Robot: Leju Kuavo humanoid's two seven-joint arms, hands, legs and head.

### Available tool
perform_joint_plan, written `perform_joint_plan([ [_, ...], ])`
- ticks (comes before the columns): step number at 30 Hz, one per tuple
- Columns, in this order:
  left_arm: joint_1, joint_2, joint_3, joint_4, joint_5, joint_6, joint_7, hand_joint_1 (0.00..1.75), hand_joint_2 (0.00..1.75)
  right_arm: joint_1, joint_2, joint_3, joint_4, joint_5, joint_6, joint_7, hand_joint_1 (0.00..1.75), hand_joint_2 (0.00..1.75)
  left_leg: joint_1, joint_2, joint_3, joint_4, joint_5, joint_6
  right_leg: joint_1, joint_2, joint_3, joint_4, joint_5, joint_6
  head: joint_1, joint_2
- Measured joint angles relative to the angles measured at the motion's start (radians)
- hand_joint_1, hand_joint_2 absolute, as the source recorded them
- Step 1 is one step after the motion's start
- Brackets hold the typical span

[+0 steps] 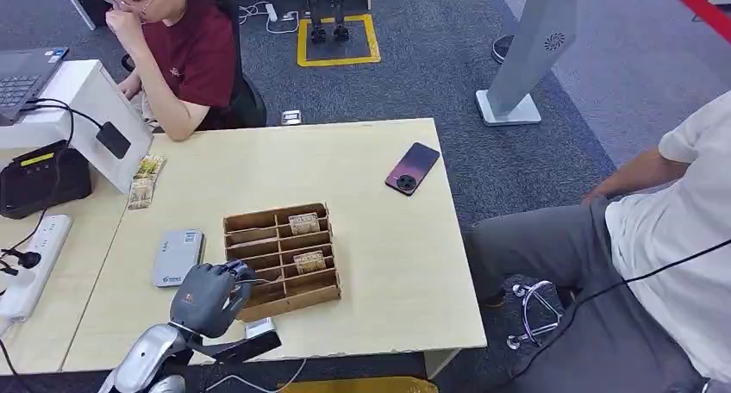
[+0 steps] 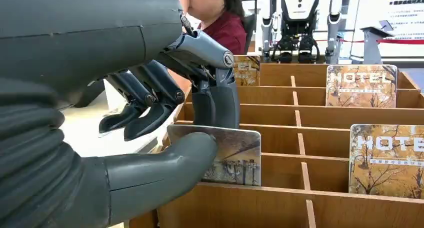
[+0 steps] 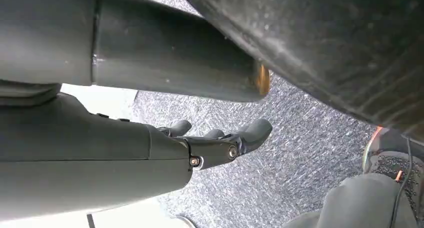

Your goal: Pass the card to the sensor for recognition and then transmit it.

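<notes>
Head view first: left hand (image 1: 207,296) reaches up from the near edge of the table (image 1: 379,307) to the near left corner of the wooden rack (image 1: 282,259), fingers curled at its edge; two cards stand in the rack's right-hand slots, one far (image 1: 303,223) and one nearer (image 1: 309,261); a grey card reader (image 1: 178,257) lies just left of the rack, one phone (image 1: 412,167) far right on the table; two people sit by, one at the far left, one at the right.

Left wrist view: the left hand (image 2: 165,133) pinches a card (image 2: 232,155) between thumb and dark fingers, the card standing in a near slot; two more cards marked HOTEL stand in slots to the right.

Right wrist view: the right hand (image 3: 220,143) hangs over grey carpet, fingers loosely spread and holding nothing.
</notes>
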Motion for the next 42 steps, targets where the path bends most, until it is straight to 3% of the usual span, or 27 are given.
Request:
perform_joint_plan([
  [5, -0.002, 0.002, 0.0, 0.003, 0.013, -0.004, 0.0, 1.75, 1.75, 0.0, 0.0, 0.0, 0.0, 0.003, 0.001, 0.0, 0.0, 0.0, 0.0, 0.0, 0.0, 0.0, 0.0, 0.0, 0.0, 0.0, 0.0, 0.0, 0.0, 0.0, 0.0, 0.0],
  [9, -0.079, 0.042, 0.015, 0.016, 0.172, -0.084, -0.032, 1.75, 1.75, -0.001, 0.0, 0.003, 0.0, 0.004, 0.0, 0.0, 0.0, 0.0, 0.001, -0.002, 0.0, 0.0, 0.002, 0.0, 0.001, -0.002, 0.0, 0.0, 0.001, -0.001, 0.0, 0.0],
  [13, -0.336, 0.102, 0.076, 0.016, 0.412, -0.292, -0.017, 1.75, 1.75, -0.002, 0.0, 0.01, 0.0, 0.004, 0.0, -0.003, 0.0, 0.0, 0.005, -0.009, -0.009, 0.001, 0.011, -0.003, 0.004, -0.008, -0.006, 0.001, 0.007, -0.002, -0.001, 0.0],
  [16, -0.578, 0.122, 0.109, 0.018, 0.464, -0.343, 0.068, 1.75, 1.75, -0.005, 0.0, 0.021, 0.0, -0.001, 0.002, -0.003, 0.0, 0.0, 0.005, -0.01, -0.011, 0.001, 0.013, -0.005, 0.004, -0.008, -0.009, 0.001, 0.011, -0.002, 0.0, 0.0],
  [20, -0.767, 0.122, 0.113, 0.042, 0.447, -0.343, 0.163, 1.75, 1.75, -0.006, 0.0, 0.027, 0.0, -0.003, 0.003, 0.002, 0.0, 0.0, 0.004, -0.006, -0.011, 0.001, 0.013, -0.005, 0.004, -0.004, -0.009, 0.001, 0.012, -0.002, 0.001, 0.0],
  [22, -0.803, 0.123, 0.113, 0.077, 0.403, -0.299, 0.166, 1.75, 1.75, -0.007, 0.0, 0.031, 0.0, -0.01, 0.008, 0.009, 0.0, 0.0, 0.004, -0.006, -0.01, 0.001, 0.013, -0.005, 0.003, -0.004, -0.009, 0.001, 0.012, -0.002, 0.001, 0.0],
  [26, -0.808, 0.126, 0.113, 0.131, 0.375, -0.232, 0.145, 1.75, 1.75, -0.007, 0.002, 0.036, 0.0, -0.015, 0.008, 0.011, 0.0, 0.0, 0.004, -0.007, -0.01, 0.001, 0.013, -0.005, 0.003, -0.004, -0.009, 0.001, 0.012, -0.002, 0.001, 0.0],
  [36, -0.819, 0.126, 0.113, 0.183, 0.364, -0.228, 0.146, 1.75, 1.75, -0.008, 0.002, 0.05, 0.0, -0.015, 0.008, 0.011, 0.0, 0.0, 0.004, -0.006, -0.011, 0.001, 0.013, -0.005, 0.003, -0.004, -0.009, 0.001, 0.012, -0.002, 0.001, 0.0],
  [42, -0.816, 0.124, 0.13, 0.224, 0.322, -0.185, 0.144, 1.75, 1.75, -0.008, 0.002, 0.054, 0.0, -0.015, 0.007, 0.011, 0.0, 0.0, 0.004, -0.006, -0.011, 0.001, 0.013, -0.005, 0.003, -0.004, -0.01, 0.001, 0.012, -0.002, 0.001, 0.0],
])
